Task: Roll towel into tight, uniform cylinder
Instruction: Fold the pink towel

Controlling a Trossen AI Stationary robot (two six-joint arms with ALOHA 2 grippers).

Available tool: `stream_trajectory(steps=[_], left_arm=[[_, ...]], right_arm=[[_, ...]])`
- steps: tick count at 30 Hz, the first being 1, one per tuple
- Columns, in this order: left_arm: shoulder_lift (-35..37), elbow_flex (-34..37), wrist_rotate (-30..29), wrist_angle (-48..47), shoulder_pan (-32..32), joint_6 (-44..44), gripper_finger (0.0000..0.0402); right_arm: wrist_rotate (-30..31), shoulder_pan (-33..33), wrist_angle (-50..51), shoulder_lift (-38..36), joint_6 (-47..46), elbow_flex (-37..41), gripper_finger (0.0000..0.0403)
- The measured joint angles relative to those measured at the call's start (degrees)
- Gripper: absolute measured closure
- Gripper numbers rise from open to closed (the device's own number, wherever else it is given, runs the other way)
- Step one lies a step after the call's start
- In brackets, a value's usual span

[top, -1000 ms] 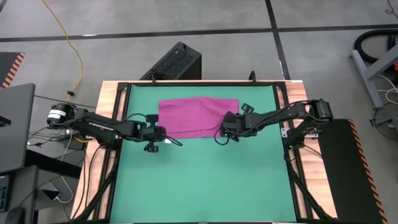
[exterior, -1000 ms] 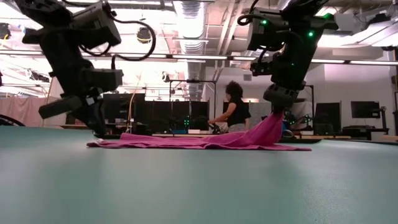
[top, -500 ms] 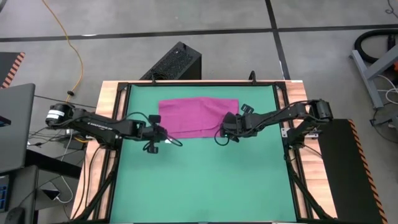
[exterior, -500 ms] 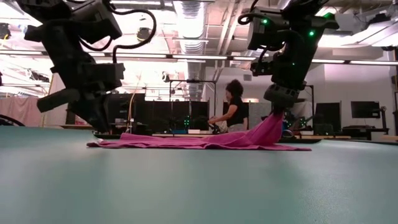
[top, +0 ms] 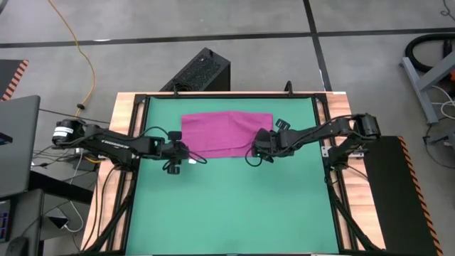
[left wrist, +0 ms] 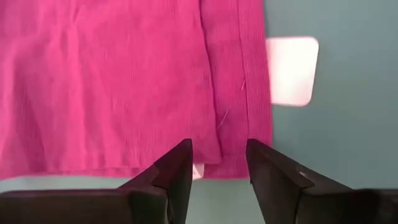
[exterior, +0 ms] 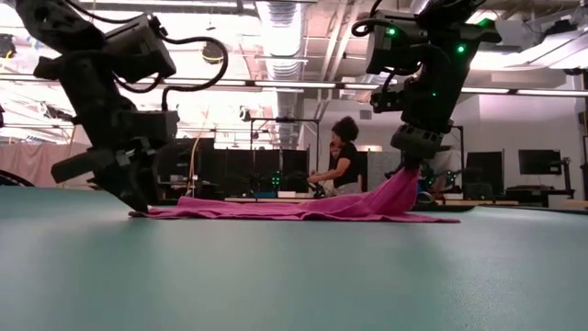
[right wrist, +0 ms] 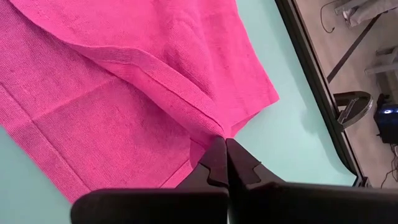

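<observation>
1. The towel (top: 226,132) is lying flat on the far half of the green surface (top: 227,206), its near right corner lifted in a peak, as the low view shows.
2. The right tool (right wrist: 225,155) is pinching that corner, its fingers pressed together on the hem.
3. The left tool (left wrist: 217,163) is hanging spread over the near left corner, fingers apart and holding nothing; the white tag (left wrist: 291,71) is lying just beside that hem.
4. The step in hand looks like getting both near corners gripped before the roll starts, so the task is barely begun.
5. To do it well, the left tool should be coming straight down with one finger on each side of the hem, closing on cloth only, not scraping the surface.
6. Both corners should be rising level, so the near edge is turning over as one straight line; a skewed start would likely be giving a cone, not a cylinder.
7. Keeping light tension between the tools should be holding the first turn tight.
</observation>
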State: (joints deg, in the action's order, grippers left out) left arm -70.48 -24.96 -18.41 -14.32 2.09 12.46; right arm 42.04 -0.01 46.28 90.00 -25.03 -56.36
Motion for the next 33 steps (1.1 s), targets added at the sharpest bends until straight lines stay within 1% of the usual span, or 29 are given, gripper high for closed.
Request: stream_trajectory(steps=[3, 5, 9, 14, 21, 25, 28, 33], left_arm=[[0.0, 0.6, -1.7, 1.0, 0.0, 0.0, 0.0266], [0.0, 0.6, -1.8, 1.5, 0.0, 0.1, 0.0273], [0.0, 0.6, -1.7, 1.1, 0.4, 0.6, 0.0298], [0.0, 0.6, 0.6, 1.0, 2.4, 1.0, 0.0334], [0.0, 0.6, 3.2, 1.3, 4.5, 1.8, 0.036], [0.0, 0.6, 2.4, 1.3, 5.8, 1.1, 0.0394], [0.0, 0.2, 0.6, 0.3, 5.4, 0.3, 0.04], [0.1, -2.5, -1.8, -3.6, 3.8, -0.8, 0.0401]], right_arm=[[0.0, 0.0, 0.0, 0.0, 0.0, 0.0, 0.0399], [-0.1, 0.0, 0.0, 0.0, 0.0, 0.0, 0.0399], [-0.4, 0.0, 0.0, 0.0, 0.0, 0.0, 0.0399], [-0.6, 0.0, 0.0, 0.0, 0.0, 0.0, 0.0399], [-1.4, 0.0, 0.0, 0.0, 0.0, 0.0, 0.0398], [-1.4, 0.0, 0.0, 0.0, 0.0, 0.0, 0.0398], [-1.4, 0.2, -0.1, 0.0, 0.0, 0.0, 0.0399], [-0.3, 1.2, 0.2, 0.0, -0.4, -0.2, 0.04]])
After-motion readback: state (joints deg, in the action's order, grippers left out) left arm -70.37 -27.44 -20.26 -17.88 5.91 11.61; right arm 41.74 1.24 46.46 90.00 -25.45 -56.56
